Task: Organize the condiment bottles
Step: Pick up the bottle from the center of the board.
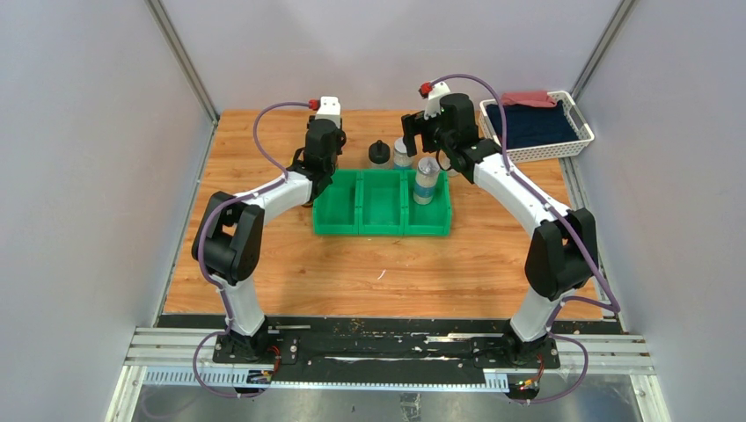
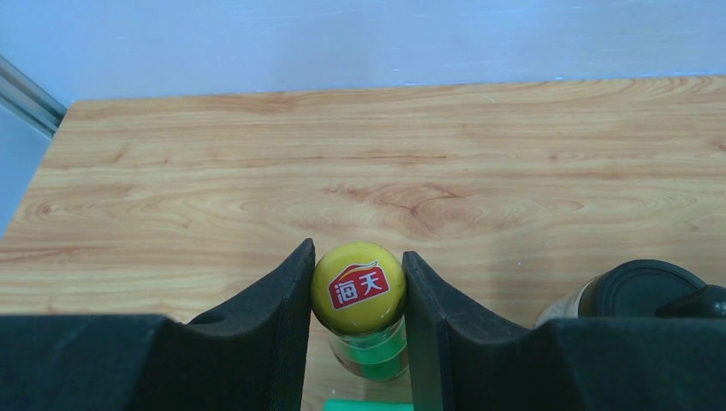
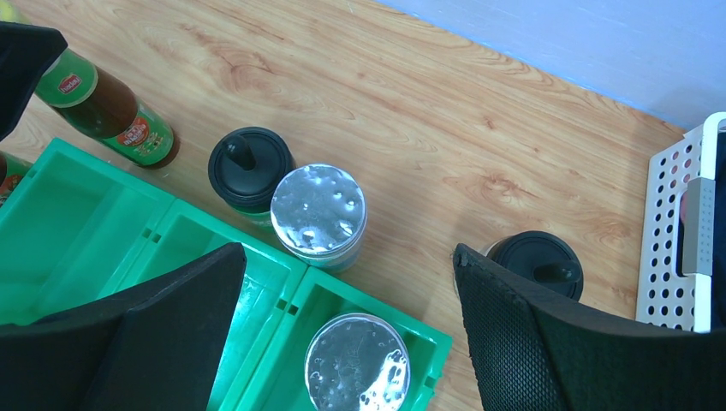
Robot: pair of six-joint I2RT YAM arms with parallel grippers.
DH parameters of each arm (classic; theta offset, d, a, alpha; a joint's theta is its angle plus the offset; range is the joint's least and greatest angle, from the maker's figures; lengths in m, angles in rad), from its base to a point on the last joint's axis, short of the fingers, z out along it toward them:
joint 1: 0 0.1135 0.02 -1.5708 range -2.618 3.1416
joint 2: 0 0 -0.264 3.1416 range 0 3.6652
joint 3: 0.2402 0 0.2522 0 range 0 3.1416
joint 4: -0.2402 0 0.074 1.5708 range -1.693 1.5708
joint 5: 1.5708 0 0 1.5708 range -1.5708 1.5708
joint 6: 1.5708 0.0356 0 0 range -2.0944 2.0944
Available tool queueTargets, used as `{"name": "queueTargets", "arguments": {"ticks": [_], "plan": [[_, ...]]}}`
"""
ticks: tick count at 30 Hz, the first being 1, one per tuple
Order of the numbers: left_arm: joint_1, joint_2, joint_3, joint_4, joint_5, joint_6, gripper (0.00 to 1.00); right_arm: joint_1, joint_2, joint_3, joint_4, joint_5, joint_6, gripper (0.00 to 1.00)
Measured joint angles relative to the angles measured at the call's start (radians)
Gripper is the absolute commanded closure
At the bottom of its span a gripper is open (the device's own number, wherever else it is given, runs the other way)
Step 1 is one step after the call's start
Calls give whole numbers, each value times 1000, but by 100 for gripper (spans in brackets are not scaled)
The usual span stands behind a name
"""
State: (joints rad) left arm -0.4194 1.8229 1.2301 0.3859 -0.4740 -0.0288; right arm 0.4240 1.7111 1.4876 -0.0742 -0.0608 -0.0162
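My left gripper (image 2: 357, 252) is shut on the yellow cap of a dark brown bottle (image 2: 360, 291), just behind the back left corner of the green bin (image 1: 383, 230). That bottle (image 3: 107, 111) has a green label. My right gripper (image 3: 349, 253) hangs open above a silver-lidded shaker (image 3: 357, 364) that stands in the bin's right compartment. A second shaker (image 3: 318, 210) and a black-knob bottle (image 3: 250, 167) stand on the table against the bin's back wall. Another black-knob bottle (image 3: 538, 264) stands to the right, close to my right finger.
A white perforated basket (image 1: 576, 132) holding dark blue and red cloth sits at the back right corner. The bin's middle compartment (image 1: 382, 200) has nothing in it. Grey walls close in the wooden table (image 1: 387, 272) on three sides.
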Motion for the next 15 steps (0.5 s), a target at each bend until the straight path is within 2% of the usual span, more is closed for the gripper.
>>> {"name": "queueTargets", "arguments": {"ticks": [15], "plan": [[-1,2,25,-7,23,28,100,0,3,0,0,0,0,6]]}}
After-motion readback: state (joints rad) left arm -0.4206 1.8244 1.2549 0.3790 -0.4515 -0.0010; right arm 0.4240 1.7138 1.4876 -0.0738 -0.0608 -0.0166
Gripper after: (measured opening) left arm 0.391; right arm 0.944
